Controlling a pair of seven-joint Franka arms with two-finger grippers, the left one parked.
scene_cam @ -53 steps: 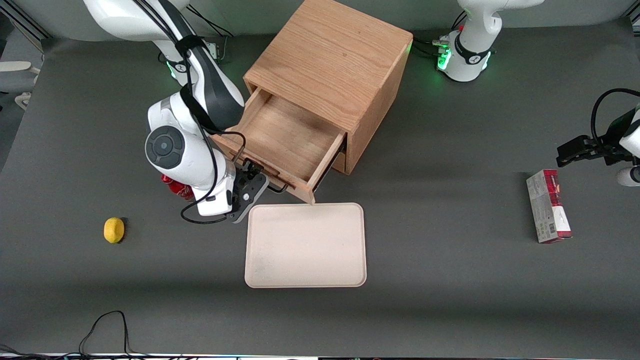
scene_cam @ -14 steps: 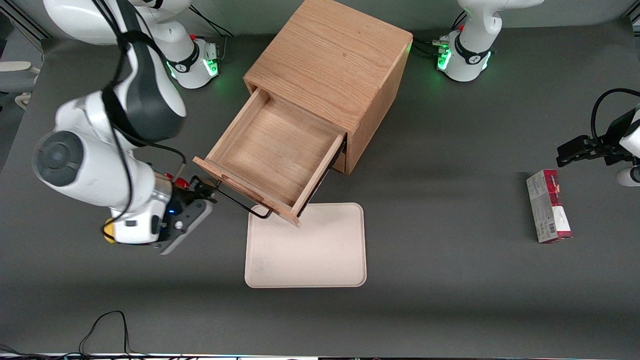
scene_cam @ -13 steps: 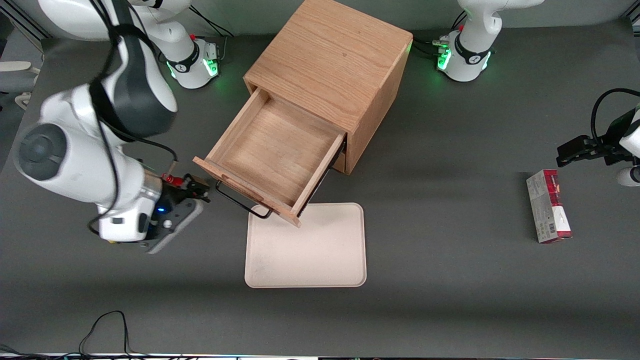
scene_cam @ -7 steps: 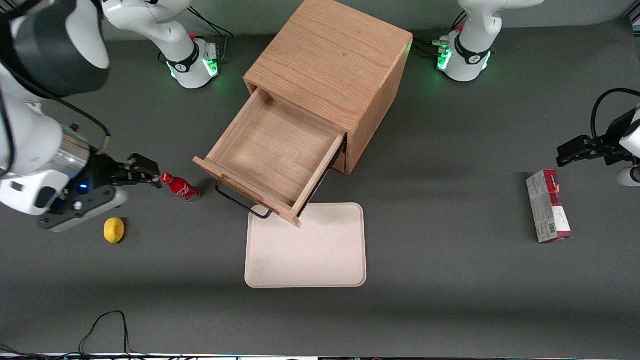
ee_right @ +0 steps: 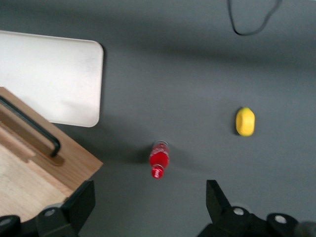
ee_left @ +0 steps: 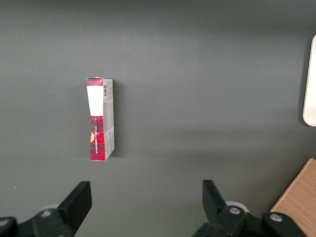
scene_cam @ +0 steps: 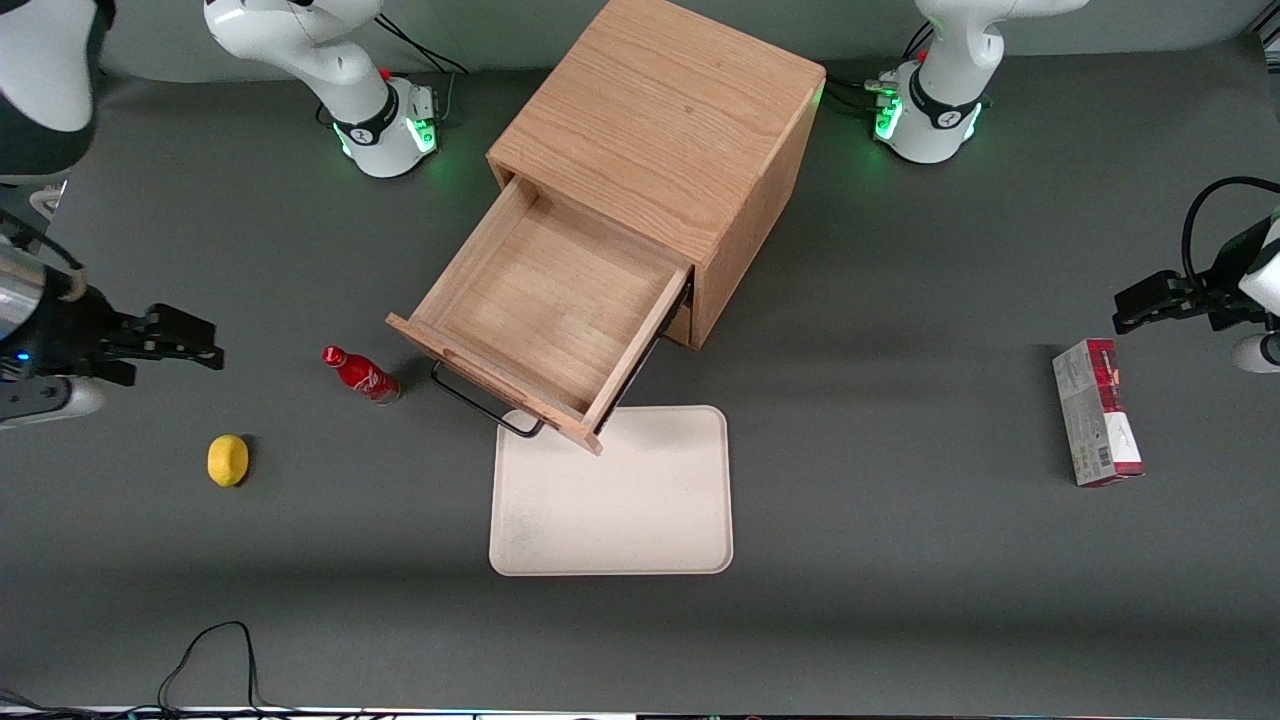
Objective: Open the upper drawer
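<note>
The upper drawer (scene_cam: 545, 320) stands pulled far out of the cabinet (scene_cam: 665, 130), its front and bar handle (scene_cam: 487, 405) over the tray's (scene_cam: 612, 520) edge, as half a second ago. The gripper (scene_cam: 190, 340) has drawn away toward the working arm's end of the table, jaws wide and empty, well apart from the red bottle (scene_cam: 362, 373) and lemon (scene_cam: 228, 460).

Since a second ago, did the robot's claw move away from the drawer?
Yes. The gripper has pulled back from the upper drawer, past the red bottle, toward the working arm's end of the table, fingers open.
</note>
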